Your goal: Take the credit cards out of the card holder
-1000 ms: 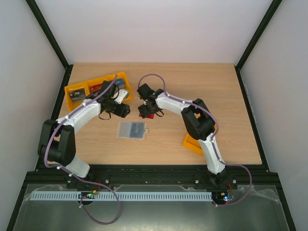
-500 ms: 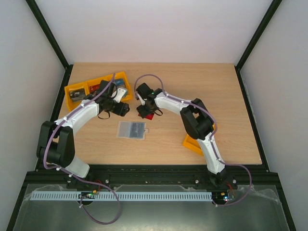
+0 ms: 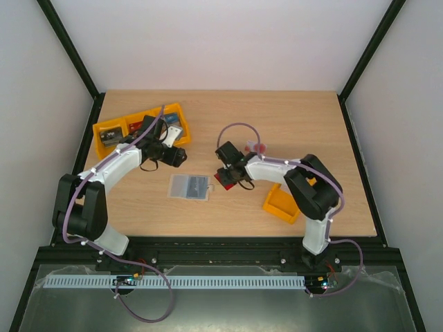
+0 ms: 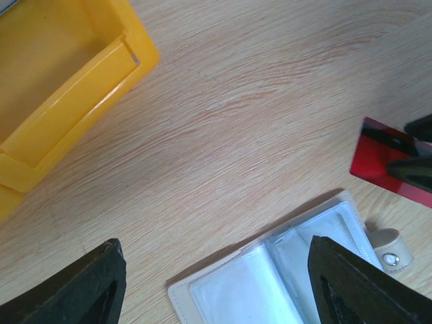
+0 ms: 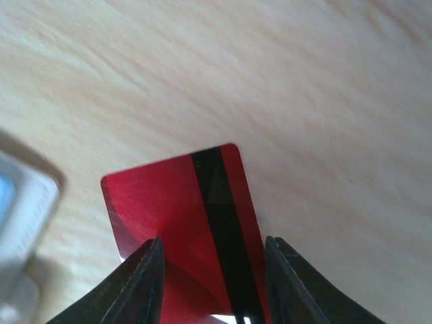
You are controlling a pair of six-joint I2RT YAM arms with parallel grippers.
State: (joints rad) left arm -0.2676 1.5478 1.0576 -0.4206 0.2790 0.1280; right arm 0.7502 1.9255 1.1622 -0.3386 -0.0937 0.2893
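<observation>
The cream-white card holder [image 3: 190, 187] lies open and flat on the table, and its clear sleeves look empty in the left wrist view [image 4: 283, 277]. My right gripper [image 3: 225, 174] is part open around the dark red card [image 3: 221, 182], just right of the holder's snap tab [image 4: 389, 250]. The right wrist view shows the card [image 5: 175, 196], with a black stripe, between my right gripper [image 5: 214, 270] fingers, just above the wood. My left gripper [image 3: 178, 156] is open and empty above the holder's far edge [image 4: 216, 287]. I cannot pick out the teal-green and white cards.
An orange-yellow bin [image 3: 142, 128] with several compartments holding small items stands at the far left; its corner shows in the left wrist view [image 4: 74, 101]. A second small orange bin [image 3: 280, 205] sits under the right arm near the front right.
My right gripper has moved the red card right and nearer, from beside the left gripper to just right of the holder. The left arm has barely moved.
</observation>
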